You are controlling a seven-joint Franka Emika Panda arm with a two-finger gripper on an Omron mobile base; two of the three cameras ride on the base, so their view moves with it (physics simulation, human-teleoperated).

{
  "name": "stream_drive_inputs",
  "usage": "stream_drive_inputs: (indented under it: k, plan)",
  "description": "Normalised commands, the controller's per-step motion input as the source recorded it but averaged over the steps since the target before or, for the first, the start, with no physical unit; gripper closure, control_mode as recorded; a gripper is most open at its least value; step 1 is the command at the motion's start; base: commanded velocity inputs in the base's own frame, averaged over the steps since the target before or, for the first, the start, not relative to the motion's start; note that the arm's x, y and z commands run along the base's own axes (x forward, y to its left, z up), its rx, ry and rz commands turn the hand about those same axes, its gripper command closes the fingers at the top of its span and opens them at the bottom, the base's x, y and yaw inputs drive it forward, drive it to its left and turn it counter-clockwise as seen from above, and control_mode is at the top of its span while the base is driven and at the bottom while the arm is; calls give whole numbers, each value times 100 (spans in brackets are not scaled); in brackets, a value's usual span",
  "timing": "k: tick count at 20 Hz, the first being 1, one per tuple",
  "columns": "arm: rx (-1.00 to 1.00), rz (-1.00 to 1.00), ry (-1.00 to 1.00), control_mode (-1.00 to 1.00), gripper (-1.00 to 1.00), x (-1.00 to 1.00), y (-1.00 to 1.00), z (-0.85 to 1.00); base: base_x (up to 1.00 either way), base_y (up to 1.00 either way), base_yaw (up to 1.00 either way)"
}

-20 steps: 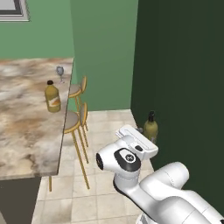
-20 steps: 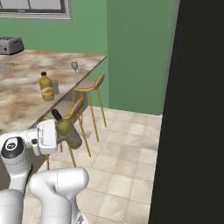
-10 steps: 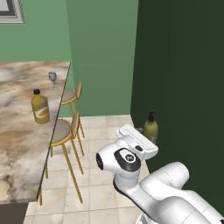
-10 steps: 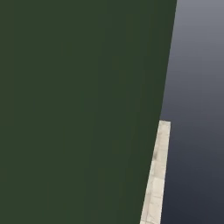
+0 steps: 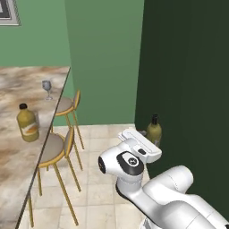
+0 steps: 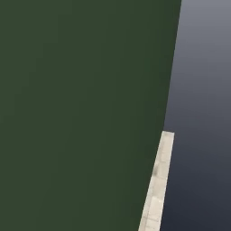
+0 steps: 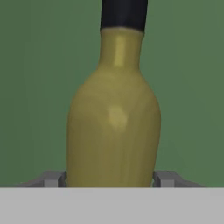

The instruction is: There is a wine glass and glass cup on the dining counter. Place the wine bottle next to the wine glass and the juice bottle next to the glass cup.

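My gripper is shut on the wine bottle, an olive-green bottle with a dark neck, held upright off the floor to the right of the dining counter. In the hand view the wine bottle stands between both fingertips, which press its lower sides. The wine glass stands far back near the counter's right edge. The juice bottle, amber with a black cap, stands closer. A faint grey glass cup seems to touch its right side.
Two wooden bar stools stand along the counter's overhanging edge, over beige floor tiles. A dark green wall rises close on the right, and that dark wall also stands very near the right base camera.
The base has driven and turned, so the counter, stools and juice bottle have shifted in the left base view and the right base view now faces the dark wall. The wine bottle stays gripped.
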Motion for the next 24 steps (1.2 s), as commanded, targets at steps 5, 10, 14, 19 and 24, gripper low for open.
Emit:
stream_drive_inputs:
  k: [5,10,14,19,24]
  plan:
    - [0,0,0,100,100,0,0,0,62,-40,7]
    - [0,0,0,100,100,0,0,0,63,-39,8]
    - [0,0,0,100,100,0,0,0,62,-37,10]
    - [0,0,0,100,100,0,0,0,58,-34,12]
    - [0,0,0,100,100,0,0,0,55,-32,18]
